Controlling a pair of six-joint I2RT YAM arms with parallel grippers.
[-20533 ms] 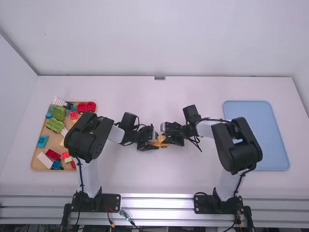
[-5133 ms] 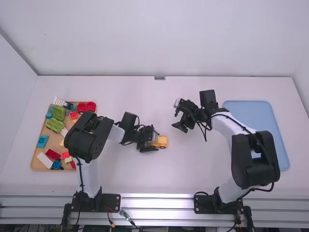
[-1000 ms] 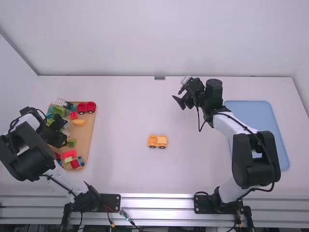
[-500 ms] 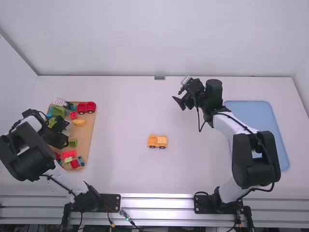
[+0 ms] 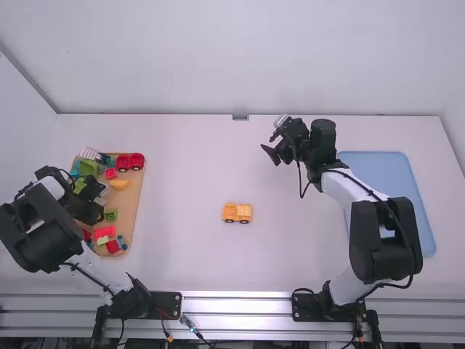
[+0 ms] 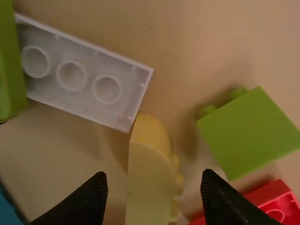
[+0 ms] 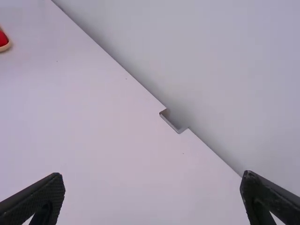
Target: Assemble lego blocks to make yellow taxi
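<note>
The left arm point(image 5: 45, 234) and right arm point(image 5: 378, 254) have white links point(image 5: 347, 187) and rounded black joints point(image 5: 322, 139); thin black cables point(image 5: 299, 178); the left gripper point(image 5: 93, 209) and right gripper point(image 5: 267, 144) are black, two-fingered.

1. High view: bright, even light over the white table point(image 5: 182, 174), with strong glare along the metal rail point(image 5: 236, 297).
2. Left wrist view: much dimmer; soft shadows lie beside the green block point(image 6: 253, 133) and the yellow curved block point(image 6: 150, 187), though the light's direction is hard to tell.
3. Right wrist view: bright, diffuse light on the tabletop; the wall point(image 7: 225, 61) is greyer, shading darker near the table's edge.
</note>
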